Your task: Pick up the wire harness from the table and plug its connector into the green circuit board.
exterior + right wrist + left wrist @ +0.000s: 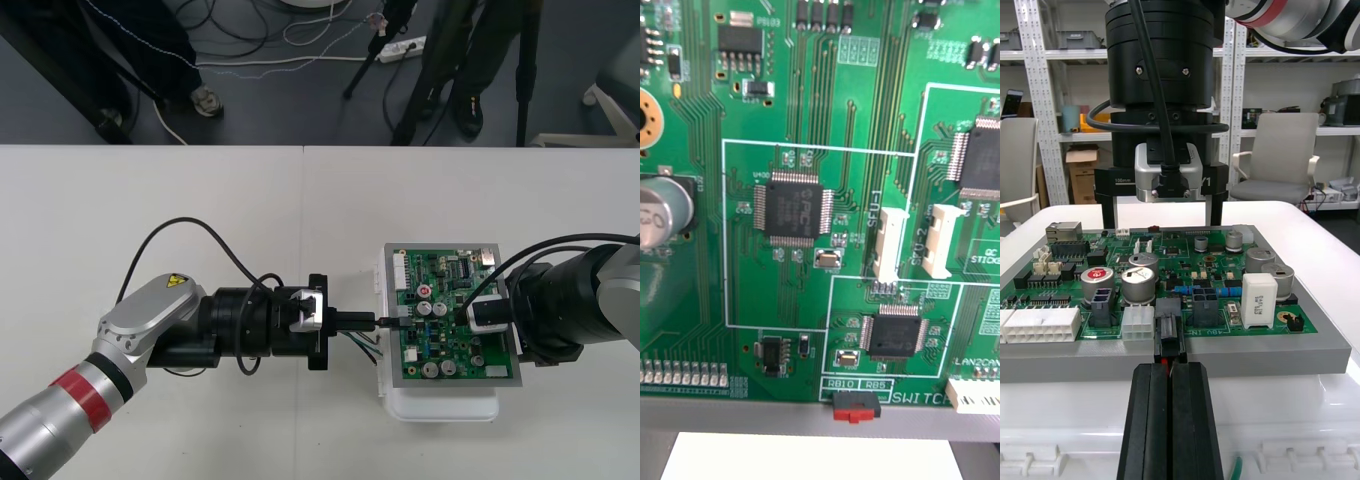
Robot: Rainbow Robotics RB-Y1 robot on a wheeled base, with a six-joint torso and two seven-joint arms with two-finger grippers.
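Harness [364, 340], its plug [1169, 339] clenched in the left hand [1169, 369], meets a socket [1169, 313] on the board [450, 345] at its 9 o'clock edge, seemingly going in; seating and release remain, the right hand [1163, 219] spread open at 3 o'clock.

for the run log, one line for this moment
left fingers: shut on harness plug at board edge | right fingers: open, just beyond board's right edge
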